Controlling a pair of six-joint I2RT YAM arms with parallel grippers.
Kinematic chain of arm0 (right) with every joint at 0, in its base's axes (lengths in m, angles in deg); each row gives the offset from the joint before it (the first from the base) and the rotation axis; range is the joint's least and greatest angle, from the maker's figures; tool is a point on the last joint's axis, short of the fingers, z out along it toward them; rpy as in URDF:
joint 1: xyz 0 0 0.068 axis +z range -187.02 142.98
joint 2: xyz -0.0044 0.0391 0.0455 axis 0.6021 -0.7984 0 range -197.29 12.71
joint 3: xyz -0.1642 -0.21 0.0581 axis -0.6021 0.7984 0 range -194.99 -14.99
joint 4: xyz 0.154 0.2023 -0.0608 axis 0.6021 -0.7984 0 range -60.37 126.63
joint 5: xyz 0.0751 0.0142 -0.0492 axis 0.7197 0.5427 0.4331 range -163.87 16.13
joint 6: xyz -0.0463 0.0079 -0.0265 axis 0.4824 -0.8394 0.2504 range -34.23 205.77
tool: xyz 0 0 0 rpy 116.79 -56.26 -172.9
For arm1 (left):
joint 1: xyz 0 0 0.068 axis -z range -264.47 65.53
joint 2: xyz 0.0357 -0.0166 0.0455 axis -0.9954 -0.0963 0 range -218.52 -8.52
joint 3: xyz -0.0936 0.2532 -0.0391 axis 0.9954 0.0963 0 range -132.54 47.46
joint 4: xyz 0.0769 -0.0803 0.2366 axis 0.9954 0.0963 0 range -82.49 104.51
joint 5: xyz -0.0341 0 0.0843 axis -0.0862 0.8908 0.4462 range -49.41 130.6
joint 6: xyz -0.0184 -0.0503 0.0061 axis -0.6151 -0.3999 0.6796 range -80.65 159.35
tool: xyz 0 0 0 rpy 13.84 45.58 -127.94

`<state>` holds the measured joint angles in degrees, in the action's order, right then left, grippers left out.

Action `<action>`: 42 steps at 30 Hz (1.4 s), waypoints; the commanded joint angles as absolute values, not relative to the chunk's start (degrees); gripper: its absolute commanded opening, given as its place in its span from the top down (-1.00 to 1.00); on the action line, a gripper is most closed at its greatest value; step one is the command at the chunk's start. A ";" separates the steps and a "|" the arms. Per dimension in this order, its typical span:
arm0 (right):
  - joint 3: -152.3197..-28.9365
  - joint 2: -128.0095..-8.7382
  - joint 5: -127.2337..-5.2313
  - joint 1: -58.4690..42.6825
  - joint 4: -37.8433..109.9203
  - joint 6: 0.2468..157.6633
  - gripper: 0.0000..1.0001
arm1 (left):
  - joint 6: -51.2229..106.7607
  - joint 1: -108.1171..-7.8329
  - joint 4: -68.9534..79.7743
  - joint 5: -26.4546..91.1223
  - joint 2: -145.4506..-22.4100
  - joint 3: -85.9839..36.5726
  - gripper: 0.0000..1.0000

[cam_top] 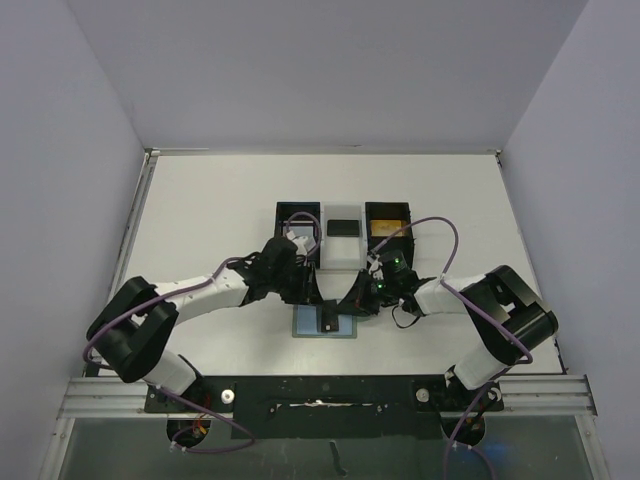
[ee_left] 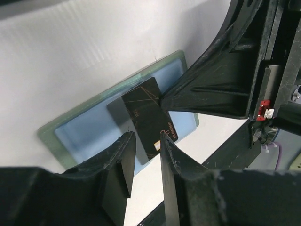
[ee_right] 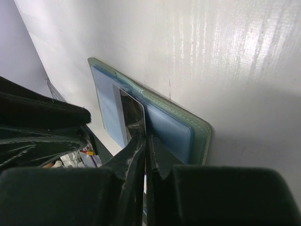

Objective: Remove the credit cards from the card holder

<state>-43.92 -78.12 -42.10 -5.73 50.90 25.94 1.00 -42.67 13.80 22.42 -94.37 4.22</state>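
Black card (ee_left: 143,120), one, in right claw (ee_right: 145,134) over one card holder (ee_left: 80,129).

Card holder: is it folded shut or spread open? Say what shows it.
Spread open: the card holder lies flat, both pale blue inner pockets facing up, a black card across its middle.

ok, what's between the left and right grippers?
The black card, held just over the open card holder. The left wrist view shows it: right gripper at its far edge, left gripper at its near corner.

A robotics lab cell: plain white walls (cam_top: 330,70) enclose a white table (cam_top: 200,220), with 2 arms (cam_top: 200,292) bolted to an aluminium rail (cam_top: 110,398) at its near edge.
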 commanded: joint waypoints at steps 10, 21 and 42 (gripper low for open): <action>-41.28 -77.36 -43.17 -4.79 58.57 22.16 0.92 | 3.27 -39.83 21.19 29.31 -99.19 3.37 0.79; -39.38 -77.75 -41.03 -4.79 65.88 18.46 0.78 | 2.06 -39.21 22.32 30.91 -97.00 3.50 0.91; -40.98 -83.14 -38.83 -1.45 74.06 15.48 0.62 | -0.38 -38.07 17.54 31.96 -97.78 6.42 1.00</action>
